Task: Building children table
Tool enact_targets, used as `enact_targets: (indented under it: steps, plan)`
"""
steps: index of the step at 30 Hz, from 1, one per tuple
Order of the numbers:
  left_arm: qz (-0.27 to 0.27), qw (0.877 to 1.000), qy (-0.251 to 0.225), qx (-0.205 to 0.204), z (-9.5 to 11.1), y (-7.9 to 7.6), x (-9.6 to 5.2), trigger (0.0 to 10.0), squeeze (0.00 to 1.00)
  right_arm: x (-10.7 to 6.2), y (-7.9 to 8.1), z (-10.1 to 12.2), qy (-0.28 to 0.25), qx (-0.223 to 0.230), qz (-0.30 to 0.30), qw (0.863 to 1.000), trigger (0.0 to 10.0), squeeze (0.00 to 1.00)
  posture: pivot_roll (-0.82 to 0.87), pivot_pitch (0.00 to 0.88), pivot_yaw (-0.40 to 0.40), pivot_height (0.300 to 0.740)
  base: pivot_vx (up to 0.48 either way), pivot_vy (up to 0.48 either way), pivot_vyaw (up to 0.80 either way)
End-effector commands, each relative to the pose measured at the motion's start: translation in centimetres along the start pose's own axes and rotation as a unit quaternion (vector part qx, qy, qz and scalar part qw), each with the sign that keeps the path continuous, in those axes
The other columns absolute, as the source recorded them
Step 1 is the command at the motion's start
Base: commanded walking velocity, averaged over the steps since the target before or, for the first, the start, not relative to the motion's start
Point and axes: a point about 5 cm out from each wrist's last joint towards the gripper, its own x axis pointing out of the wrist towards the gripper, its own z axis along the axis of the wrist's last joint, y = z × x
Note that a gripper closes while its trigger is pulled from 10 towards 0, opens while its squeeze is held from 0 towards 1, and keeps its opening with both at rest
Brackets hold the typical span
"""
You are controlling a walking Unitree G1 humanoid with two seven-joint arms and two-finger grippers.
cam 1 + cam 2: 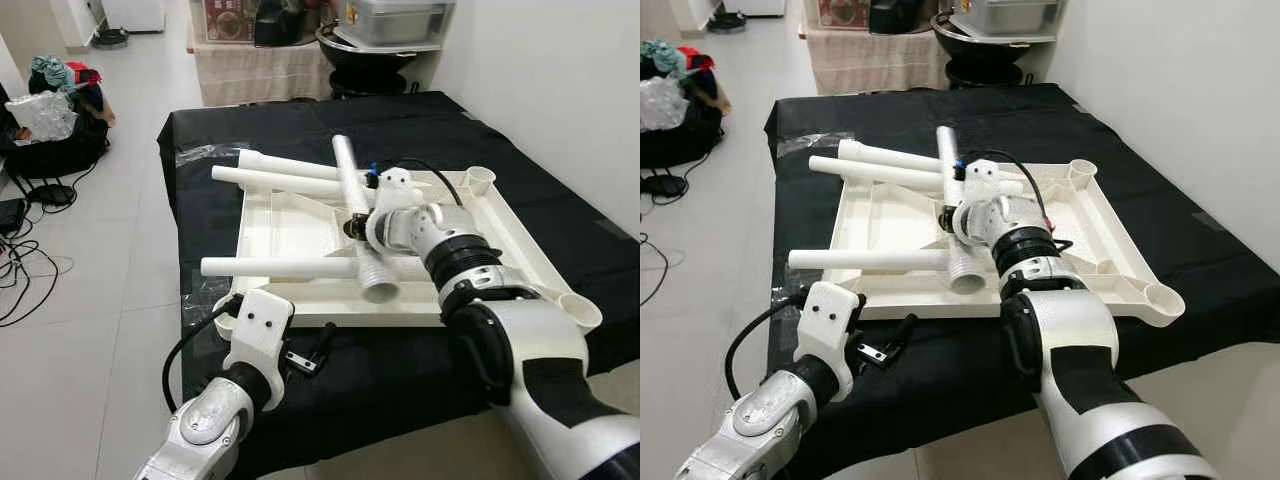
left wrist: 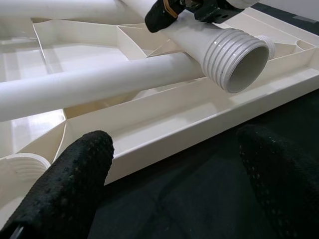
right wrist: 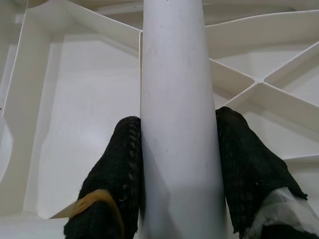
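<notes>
Four white plastic legs (image 1: 290,267) lay across one upturned white table panel (image 1: 500,240) at the frame's centre, on a black-covered tabletop (image 1: 560,200). The right gripper (image 3: 177,149) clamped its fingers (image 3: 122,159) around the threaded-end leg (image 1: 352,190). The left gripper (image 2: 174,174), fingers spread, hovered lower left beside the panel's edge.

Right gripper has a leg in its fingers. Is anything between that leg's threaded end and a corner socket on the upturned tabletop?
Yes. The right gripper holds a leg whose threaded end lies over another loose leg crossing the upturned tabletop. The near-left corner socket sits past that crossing leg, near the open left gripper. The far-right socket looks unobstructed.
</notes>
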Motion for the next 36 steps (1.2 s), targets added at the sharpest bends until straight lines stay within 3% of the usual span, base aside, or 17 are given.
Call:
enact_targets:
  steps: [1, 8, 12, 13, 14, 15, 16, 19, 21, 22, 23, 25, 28, 30, 31, 32, 36]
  plan:
    - [0.001, 1.0, 0.003, 0.0, 0.0, -0.1, -0.1, 10.0, 0.0, 0.4, -0.1, -1.2, 0.025, -0.005, -0.008, 1.0, 0.0, 0.0, 0.05, 0.104, -0.091, 0.74, 0.0, 0.0, 0.0]
    - [0.004, 1.0, 0.002, 0.001, 0.0, 0.0, 0.0, 10.0, 0.0, 0.4, 0.0, -0.8, 0.013, 0.003, -0.004, 1.0, 0.0, 0.0, 0.05, 0.102, -0.09, 0.74, 0.0, 0.0, 0.0]
    - [0.006, 1.0, -0.001, 0.002, 0.1, 0.1, 0.0, 10.0, 0.0, -0.7, 1.5, 2.7, -0.093, 0.037, 0.063, 0.993, 0.0, 0.0, 0.06, 0.097, -0.089, 0.74, 0.0, 0.0, 0.0]
    - [0.007, 1.0, -0.004, 0.001, 0.2, 0.2, 0.1, 10.0, 0.0, -1.7, 2.1, 4.8, -0.154, 0.045, 0.086, 0.983, 0.0, 0.0, 0.06, 0.092, -0.086, 0.74, 0.0, 0.0, 0.0]
    - [0.007, 1.0, -0.004, 0.001, 0.2, 0.2, 0.1, 10.0, 0.0, -1.7, 2.1, 4.8, -0.154, 0.045, 0.086, 0.983, 0.0, 0.0, 0.06, 0.092, -0.086, 0.74, 0.0, 0.0, 0.0]
    - [0.009, 1.0, -0.007, 0.0, 0.4, 0.4, 0.2, 10.0, 0.0, -4.0, 2.7, 8.4, -0.238, 0.072, 0.13, 0.96, 0.0, 0.0, 0.06, 0.087, -0.082, 0.74, 0.0, 0.0, 0.0]
    - [0.009, 1.0, -0.007, -0.001, 0.4, 0.4, 0.2, 10.0, 0.0, -4.8, 2.9, 9.3, -0.26, 0.08, 0.141, 0.952, 0.0, 0.0, 0.06, 0.086, -0.08, 0.74, 0.0, 0.0, 0.0]
    - [0.009, 1.0, -0.008, -0.001, 0.4, 0.5, 0.3, 10.0, 0.0, -5.4, 2.9, 10.0, -0.275, 0.084, 0.151, 0.946, 0.0, 0.0, 0.05, 0.085, -0.078, 0.74, 0.0, 0.0, 0.0]
    - [0.011, 1.0, -0.011, -0.01, 0.5, 0.5, 0.3, 10.0, 0.0, -6.5, 2.7, 11.3, -0.309, 0.089, 0.16, 0.933, 0.0, 0.0, 0.05, 0.085, -0.078, 0.74, 0.0, 0.0, 0.0]
    - [0.018, 1.0, -0.015, -0.019, 0.7, 0.7, 0.4, 10.0, 0.0, -7.3, 2.7, 12.0, -0.339, 0.102, 0.179, 0.918, 0.0, 0.0, 0.05, 0.082, -0.077, 0.74, 0.0, 0.0, 0.0]
    - [0.018, 1.0, -0.015, -0.019, 0.7, 0.7, 0.4, 10.0, 0.0, -7.3, 2.7, 12.0, -0.339, 0.102, 0.179, 0.918, 0.0, 0.0, 0.05, 0.082, -0.077, 0.74, 0.0, 0.0, 0.0]
    - [0.032, 0.999, -0.022, -0.033, 1.2, 1.4, 0.6, 10.0, 0.0, -8.4, 2.5, 12.6, -0.391, 0.122, 0.218, 0.886, 0.0, 0.0, 0.06, 0.079, -0.077, 0.74, 0.0, 0.0, 0.0]
    - [0.026, 0.998, -0.034, -0.035, 1.9, 2.1, 0.8, 10.0, 0.0, -8.3, 2.4, 11.6, -0.412, 0.121, 0.252, 0.867, 0.0, 0.0, 0.06, 0.076, -0.075, 0.74, 0.0, 0.0, 0.0]
    - [0.026, 0.998, -0.034, -0.035, 1.9, 2.1, 0.8, 10.0, 0.0, -8.3, 2.4, 11.6, -0.412, 0.121, 0.252, 0.867, 0.0, 0.0, 0.06, 0.076, -0.075, 0.74, 0.0, 0.0, 0.0]
    - [0.01, 0.998, -0.043, -0.037, 2.4, 2.5, 0.9, 10.0, 0.21, -7.9, 2.5, 10.5, -0.414, 0.112, 0.269, 0.862, 0.0, 0.0, 0.06, 0.071, -0.068, 0.74, 0.0, 0.0, 0.0]
    - [-0.01, 0.998, -0.05, -0.031, 2.9, 2.7, 0.9, 10.0, 1.0, -7.6, 2.8, 9.2, -0.416, 0.104, 0.289, 0.856, 0.0, 0.0, 0.06, 0.071, -0.068, 0.74, 0.0, 0.0, 0.0]
    - [-0.038, 0.997, -0.062, -0.016, 3.9, 3.2, 1.1, 10.0, 1.0, -7.3, 3.8, 6.4, -0.421, 0.079, 0.328, 0.842, 0.0, 0.0, 0.06, 0.069, -0.063, 0.74, 0.0, 0.0, 0.0]
